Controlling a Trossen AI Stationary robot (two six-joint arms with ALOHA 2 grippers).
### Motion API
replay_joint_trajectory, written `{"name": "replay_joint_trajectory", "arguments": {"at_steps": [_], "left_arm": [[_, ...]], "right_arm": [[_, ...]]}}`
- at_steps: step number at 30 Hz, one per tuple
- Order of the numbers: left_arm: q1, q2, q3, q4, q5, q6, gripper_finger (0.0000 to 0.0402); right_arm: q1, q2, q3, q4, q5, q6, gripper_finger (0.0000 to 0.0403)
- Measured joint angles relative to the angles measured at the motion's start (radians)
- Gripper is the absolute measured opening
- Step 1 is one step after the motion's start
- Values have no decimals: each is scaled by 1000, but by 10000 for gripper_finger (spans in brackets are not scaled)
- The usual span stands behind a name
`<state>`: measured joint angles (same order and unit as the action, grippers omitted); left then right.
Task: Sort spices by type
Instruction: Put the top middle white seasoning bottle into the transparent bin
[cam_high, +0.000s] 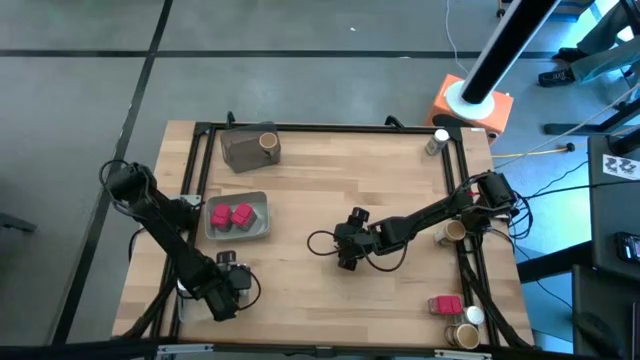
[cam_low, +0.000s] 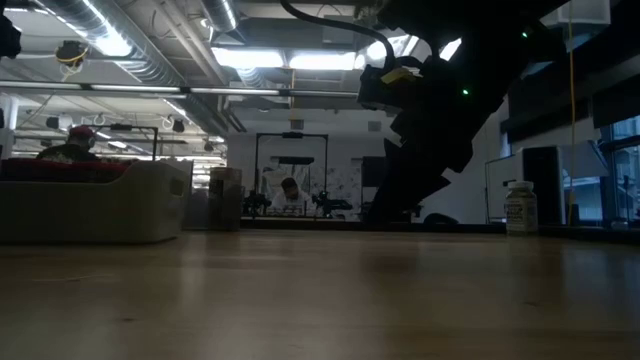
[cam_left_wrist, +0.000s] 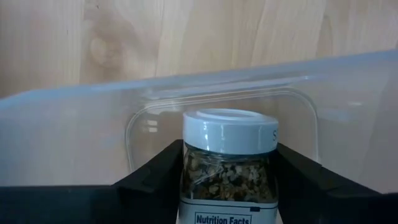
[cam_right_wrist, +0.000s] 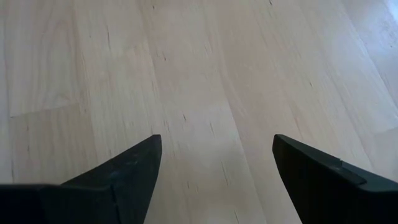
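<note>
My left gripper (cam_high: 228, 287) is at the table's near-left corner, shut on a small clear white-capped jar (cam_left_wrist: 227, 171) of brown spice over a clear tray (cam_left_wrist: 186, 87). My right gripper (cam_high: 346, 252) hangs open over bare wood at the table's middle (cam_right_wrist: 217, 152). Two pink-red packets (cam_high: 231, 214) lie in a grey tray (cam_high: 258, 226). One tan-topped jar (cam_high: 267, 142) sits in the far grey tray (cam_high: 240, 153). Another tan-topped jar (cam_high: 453, 232) stands at the right edge. A white-capped jar (cam_high: 437, 141) stands at the far-right corner. My left gripper pinches the white-capped jar between its two fingers (cam_left_wrist: 155, 171), one on each side of the clear body (cam_left_wrist: 205, 174) just under the cap (cam_left_wrist: 229, 129). The jar's label faces the wrist camera. Whether the jar's base rests on the clear tray I cannot tell.
At the near-right corner sit a pink-red packet (cam_high: 445, 304), a white-capped jar (cam_high: 474, 316) and a tan-topped jar (cam_high: 462, 336). A black frame (cam_high: 330, 127) runs round the tabletop. In the low view the grey tray (cam_low: 90, 205) stands left and a white-capped jar (cam_low: 518, 208) right.
</note>
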<state>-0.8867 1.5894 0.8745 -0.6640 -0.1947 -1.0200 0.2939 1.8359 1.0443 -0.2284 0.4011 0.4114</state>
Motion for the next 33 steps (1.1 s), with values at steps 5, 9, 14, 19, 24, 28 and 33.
{"name": "replay_joint_trajectory", "arguments": {"at_steps": [5, 9, 14, 19, 24, 28, 33], "left_arm": [[-2, -13, 16, -11, 8, -4, 181], [-4, -49, 39, -26, 7, -9, 181], [-37, -102, 49, -92, -26, -75, 181], [-105, -156, 49, -130, -132, -161, 181], [-174, -213, 49, -138, -250, -231, 181], [-225, -249, 49, -139, -361, -256, 181], [-278, -268, 49, -140, -530, -256, 181]], "right_arm": [[0, 0, 0, 0, 0, -1, 308], [0, 0, 0, 0, 0, -1, 308], [0, 0, 0, 0, 0, -1, 308], [-8, 0, 0, 0, -7, 3, 308], [-13, 0, 0, 3, -19, 7, 308], [-13, 0, 0, 52, -20, -3, 308], [-13, 0, 23, 138, -50, -53, 308]]}}
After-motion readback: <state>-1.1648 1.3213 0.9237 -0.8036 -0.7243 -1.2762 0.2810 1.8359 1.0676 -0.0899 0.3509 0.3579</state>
